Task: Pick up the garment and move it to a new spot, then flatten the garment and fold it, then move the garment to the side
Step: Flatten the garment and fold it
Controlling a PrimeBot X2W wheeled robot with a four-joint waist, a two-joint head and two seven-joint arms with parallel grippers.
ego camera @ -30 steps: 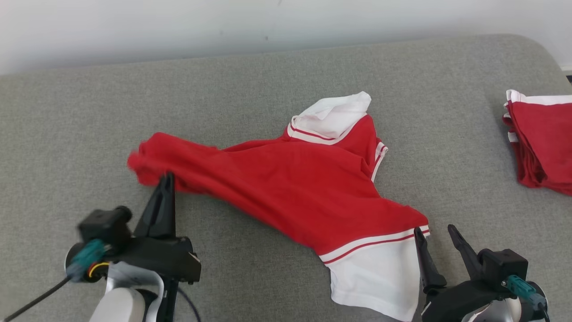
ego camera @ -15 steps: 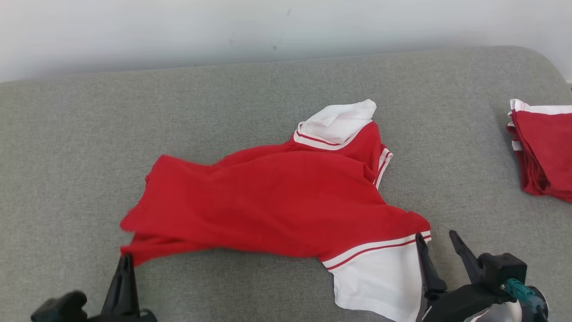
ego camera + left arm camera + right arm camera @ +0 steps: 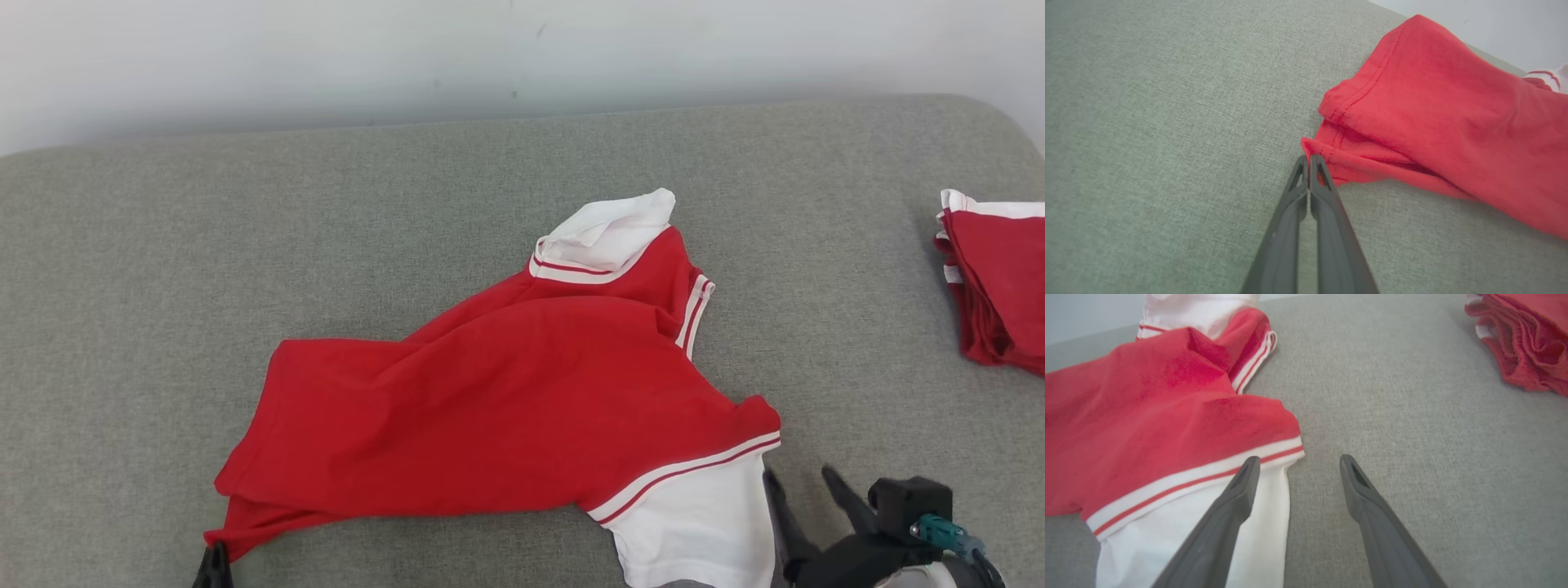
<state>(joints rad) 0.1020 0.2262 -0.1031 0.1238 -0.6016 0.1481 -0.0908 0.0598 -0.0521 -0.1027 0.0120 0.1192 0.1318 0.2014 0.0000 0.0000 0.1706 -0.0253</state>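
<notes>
On cushion (image 3: 163,245): 1 garment (image 3: 506,392), 1 pile (image 3: 1000,278)

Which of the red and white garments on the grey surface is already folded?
The pile at the far right edge: it lies in stacked layers. The garment in the middle is spread out and crumpled, not folded.

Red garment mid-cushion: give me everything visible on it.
The garment is a red jersey-like shirt with white sleeves and red-white striped trim. It lies rumpled, partly doubled over, on the grey cushion. The left gripper pinches its stitched hem corner; the open right gripper sits at the near sleeve's edge, contact unclear.
</notes>
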